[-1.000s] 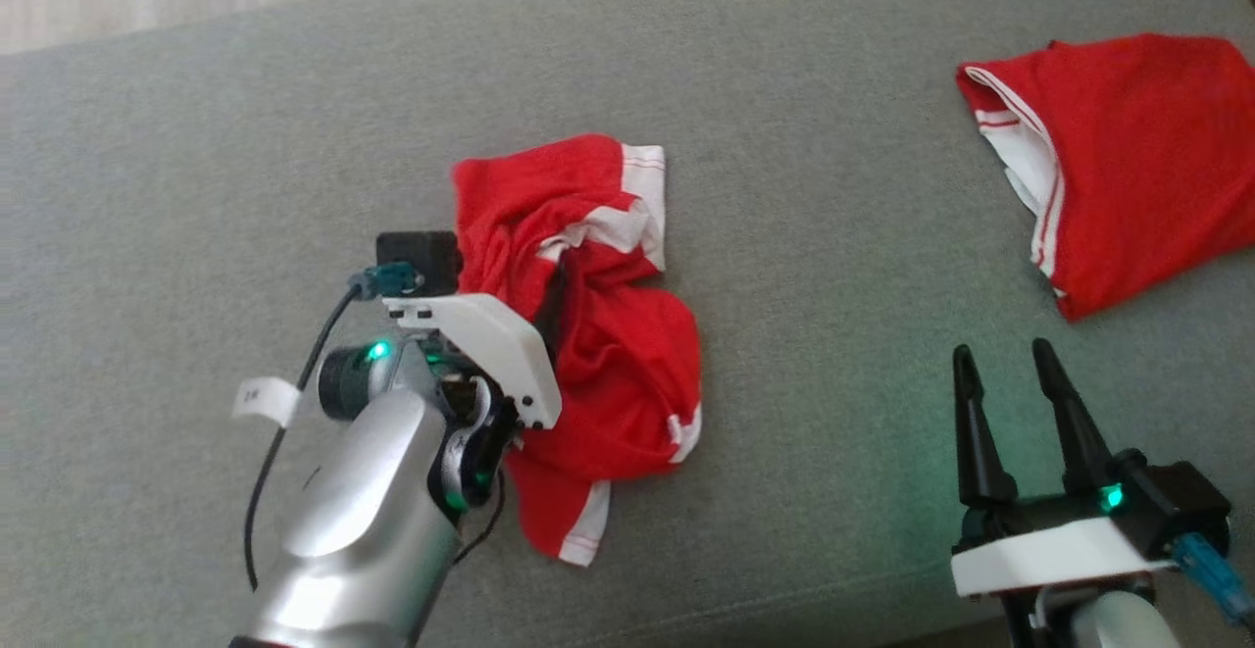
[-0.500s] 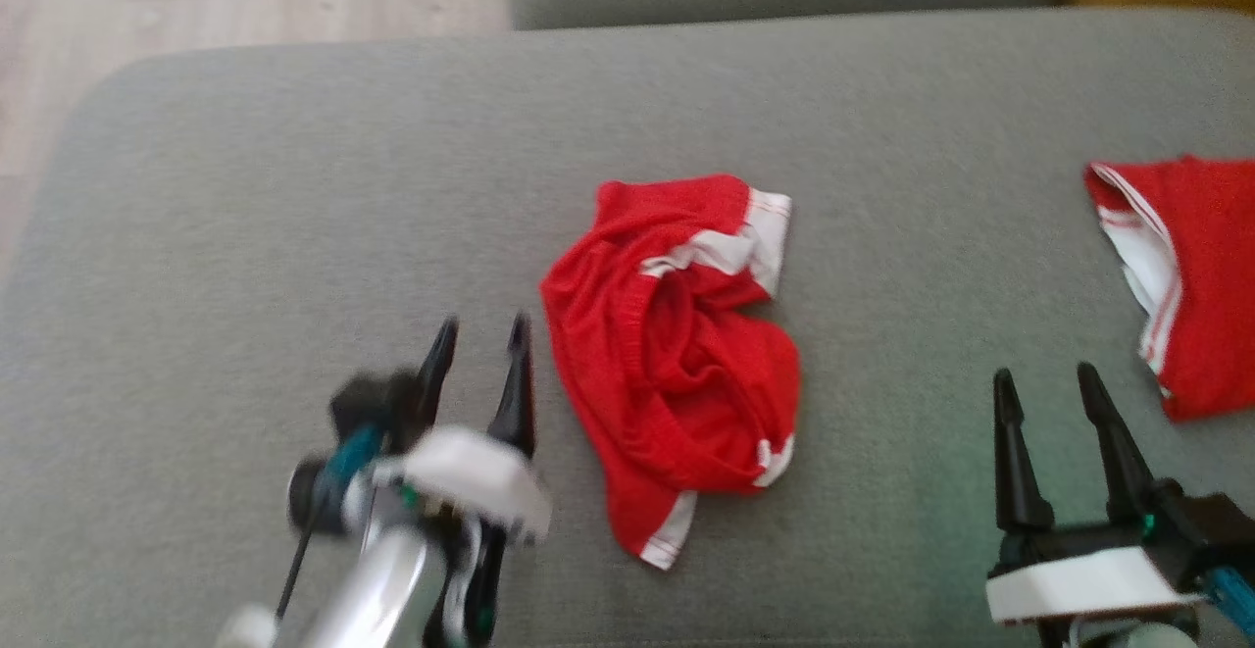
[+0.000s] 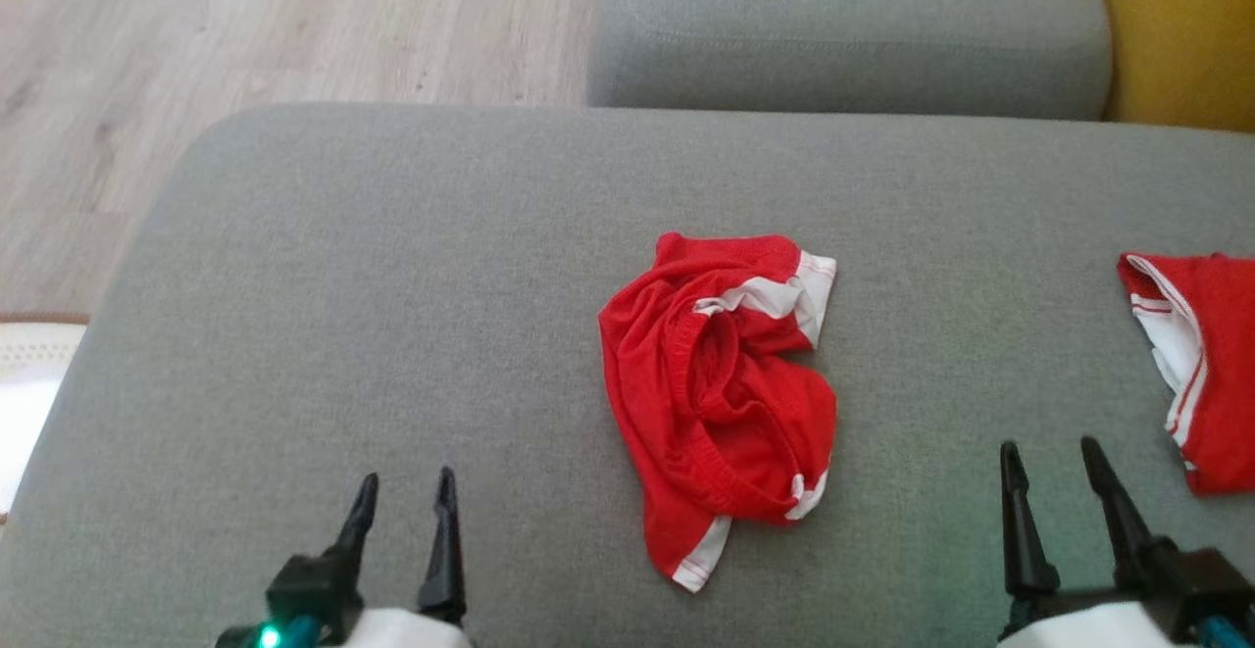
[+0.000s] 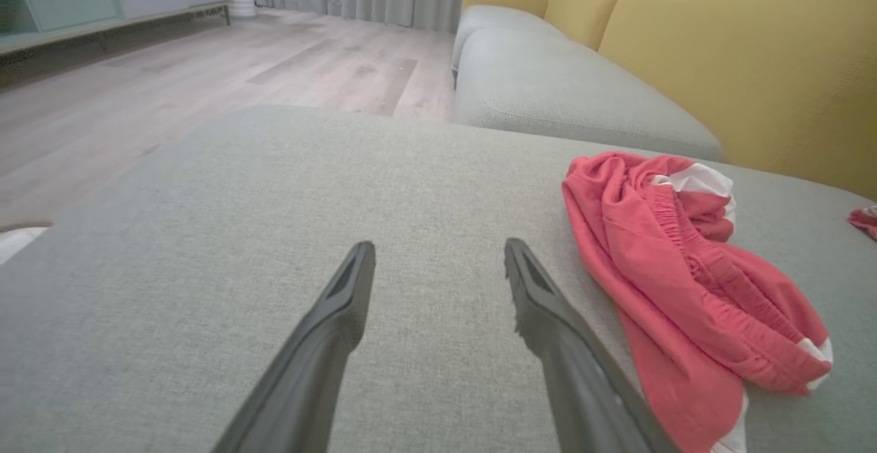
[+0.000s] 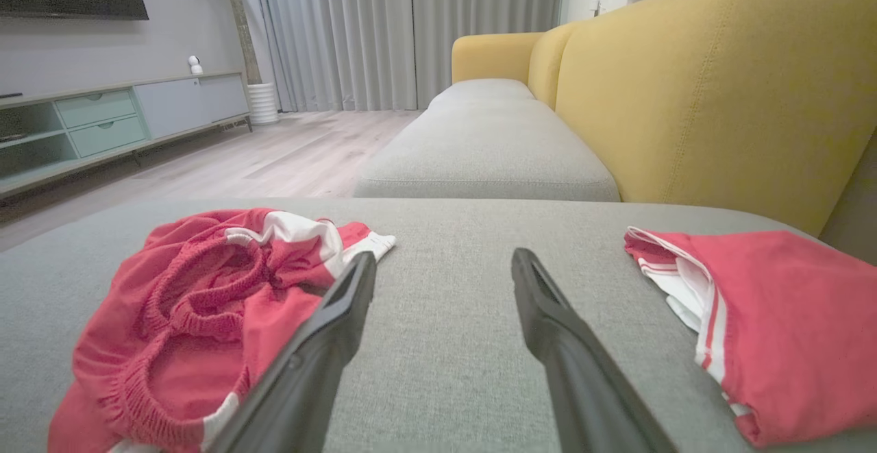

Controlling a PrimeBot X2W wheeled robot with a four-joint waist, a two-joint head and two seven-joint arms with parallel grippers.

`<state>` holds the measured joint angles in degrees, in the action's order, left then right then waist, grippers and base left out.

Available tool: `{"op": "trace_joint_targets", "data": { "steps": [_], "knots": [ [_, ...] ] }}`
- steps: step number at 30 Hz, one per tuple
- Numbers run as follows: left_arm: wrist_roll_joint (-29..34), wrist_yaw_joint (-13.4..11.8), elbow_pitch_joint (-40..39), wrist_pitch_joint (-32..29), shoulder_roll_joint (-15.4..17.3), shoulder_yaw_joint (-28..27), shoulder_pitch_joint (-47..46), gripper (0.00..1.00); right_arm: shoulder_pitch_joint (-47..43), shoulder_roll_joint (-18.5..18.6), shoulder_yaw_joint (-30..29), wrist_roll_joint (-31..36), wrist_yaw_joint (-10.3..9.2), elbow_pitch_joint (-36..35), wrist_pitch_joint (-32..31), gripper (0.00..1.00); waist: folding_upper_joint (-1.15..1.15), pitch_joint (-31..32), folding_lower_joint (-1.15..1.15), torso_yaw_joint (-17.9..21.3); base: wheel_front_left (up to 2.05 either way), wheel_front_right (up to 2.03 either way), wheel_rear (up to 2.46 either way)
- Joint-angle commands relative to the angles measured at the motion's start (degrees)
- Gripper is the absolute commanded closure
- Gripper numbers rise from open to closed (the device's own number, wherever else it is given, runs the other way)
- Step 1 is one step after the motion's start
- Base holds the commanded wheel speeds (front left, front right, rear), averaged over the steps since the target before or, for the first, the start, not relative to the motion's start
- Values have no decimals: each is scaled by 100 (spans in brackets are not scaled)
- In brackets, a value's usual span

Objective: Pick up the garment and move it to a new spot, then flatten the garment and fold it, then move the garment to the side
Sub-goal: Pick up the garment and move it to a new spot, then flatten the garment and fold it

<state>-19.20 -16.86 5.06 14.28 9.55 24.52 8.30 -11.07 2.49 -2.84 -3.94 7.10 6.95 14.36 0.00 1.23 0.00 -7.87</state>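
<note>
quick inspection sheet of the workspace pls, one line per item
surface: grey cushion, flat, carrying two garments
job's things: crumpled red garment with white trim, mid-cushion, not flattened or folded, touched by neither claw
clutter: second red garment, lying flatter, at the cushion's right side
claws: left claw open and empty, left of the crumpled garment; right claw open and empty, between the two garments
cables: blue plug at the right claw's base; nothing seen on the cushion
surroundings: wood floor, yellow sofa back, tv unit, curtains
</note>
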Motion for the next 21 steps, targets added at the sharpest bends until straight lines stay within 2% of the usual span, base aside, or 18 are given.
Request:
{"op": "trace_joint_targets", "data": {
  "steps": [1, 11, 21],
  "knots": [
    [114, 81, -250, 70, -37, -312, -113, 0, 121, 39, 111, 62, 39, -111, 63, 0, 0, 18, 0, 24, 0, 0, 0],
    [616, 529, -387, 71, -353, -861, 117, 0, 157, 39, 118, 90, 39, 43, 63, 0, 0, -23, 0, 111, 0, 0, 0],
    [828, 788, -387, 72, -517, -1206, 149, 0, 224, 39, 166, 34, 39, 91, 63, 0, 0, -53, 0, 164, 0, 0, 0]
  ]
}}
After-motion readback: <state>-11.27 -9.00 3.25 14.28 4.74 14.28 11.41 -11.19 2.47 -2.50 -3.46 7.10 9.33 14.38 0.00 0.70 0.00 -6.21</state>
